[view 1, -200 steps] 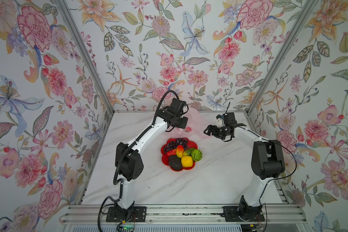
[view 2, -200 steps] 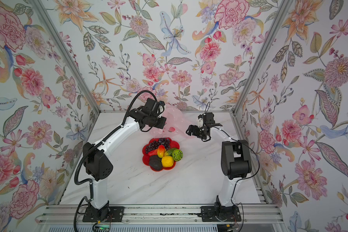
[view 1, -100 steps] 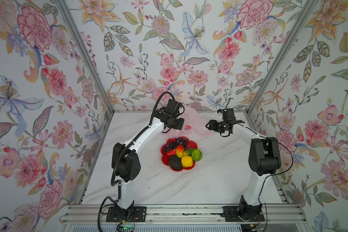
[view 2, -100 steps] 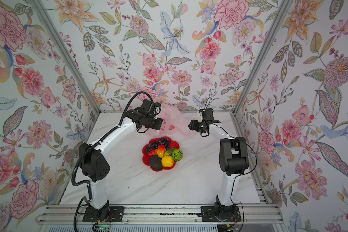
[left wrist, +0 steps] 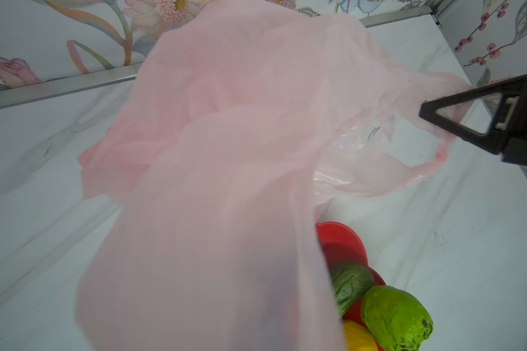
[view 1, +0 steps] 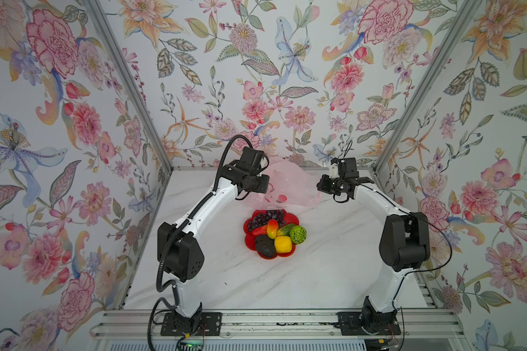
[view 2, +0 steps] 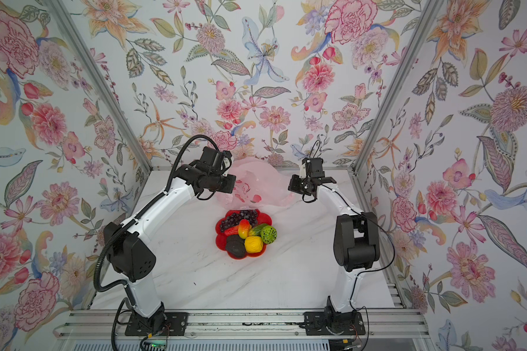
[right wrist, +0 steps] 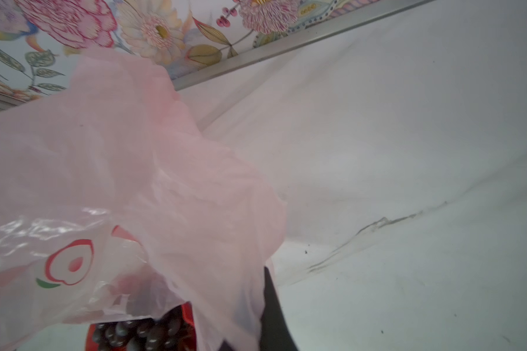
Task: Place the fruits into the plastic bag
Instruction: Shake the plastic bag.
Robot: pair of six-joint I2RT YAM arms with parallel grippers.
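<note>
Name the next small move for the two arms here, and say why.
Probably draw the two grips apart and slightly up to open the mouth. The left gripper and right gripper are both shut on the plastic bag, the right on a handle loop, yet the bag sags crumpled behind the red plate, where all the fruits lie.

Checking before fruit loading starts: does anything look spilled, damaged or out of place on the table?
Nothing spilled or damaged. The fruits sit piled on the red plate; the plastic bag hangs crumpled between the left gripper and right gripper, both shut on it.
</note>
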